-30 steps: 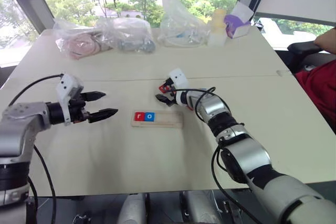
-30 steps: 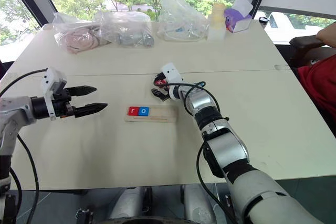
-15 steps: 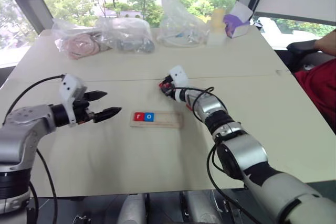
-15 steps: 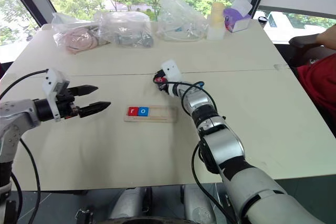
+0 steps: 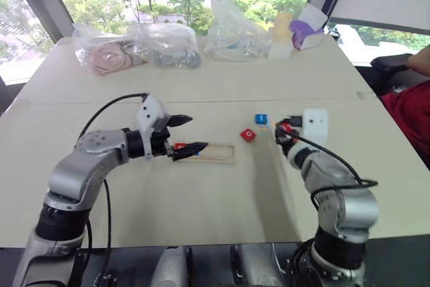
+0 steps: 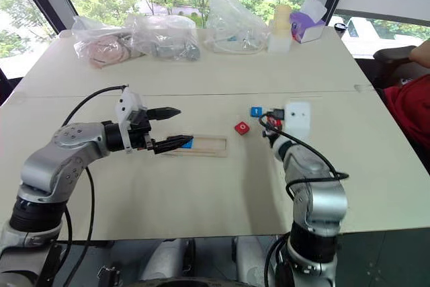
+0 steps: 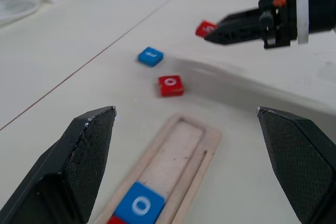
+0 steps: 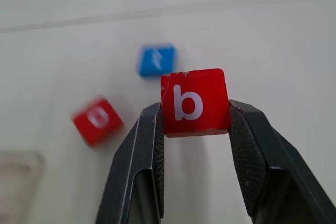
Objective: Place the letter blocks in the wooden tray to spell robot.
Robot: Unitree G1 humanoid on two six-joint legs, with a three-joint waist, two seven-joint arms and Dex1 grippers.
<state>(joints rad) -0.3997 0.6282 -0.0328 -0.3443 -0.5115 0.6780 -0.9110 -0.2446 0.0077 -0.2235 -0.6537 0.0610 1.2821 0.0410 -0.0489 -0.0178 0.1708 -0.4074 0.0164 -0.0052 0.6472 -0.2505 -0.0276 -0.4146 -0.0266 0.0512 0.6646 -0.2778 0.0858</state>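
The wooden tray [image 6: 209, 146] lies mid-table, a blue o block [image 7: 139, 206] in its left part and a red block [image 5: 179, 146] beside that, partly behind my fingers. My left gripper [image 5: 199, 132] hovers open over the tray's left end, empty. To the tray's right, a red o block [image 5: 248, 135] and a blue t block [image 5: 261, 119] lie loose on the table. Further right, my right gripper [image 8: 194, 111] is shut on the red b block [image 8: 195, 102], held above the table, letter upright towards the wrist camera.
Clear plastic bags [image 5: 161, 45] and a purple box [image 5: 306, 28] sit along the table's far edge. A person in red [image 5: 406, 105] sits at the right edge. A seam [image 5: 80, 102] runs across the table behind the tray.
My right gripper shut on the red b block and drew back to the right, uncovering the red o and blue t. My left gripper swung right over the tray's left end.
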